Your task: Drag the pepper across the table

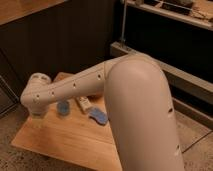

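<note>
gripper [37, 114] hanging under the wrist joint [36, 91], over the left edge of the table [60, 142], nearer the near-left corner. being mostly hidden by the arm [75, 87], so not managing to tell if open or closed, or if holding anything.

not finding the pepper w/ certainty. possibly being the dark reddish patch [93, 96] showing just under the arm near the far edge, but not being sure. lying around the middle of the top: a round blue thing [63, 107], a white oblong thing [82, 104] just beside it, and a blue oval thing [98, 116] more toward the right edge.

judging the risks now:
- w/ the pepper partly or fully covered by the arm, risking a drag starting on the wrong obj.
- sweeping toward the right edge probably meaning pushing through the blue and white things, maybe knocking them off the near or right edge.
- pressing too lightly on a rounded pepper probably letting it roll away; pressing too hard maybe tipping this small table.
- starting so close to the left edge, risking catching the rim instead of the top.
</note>
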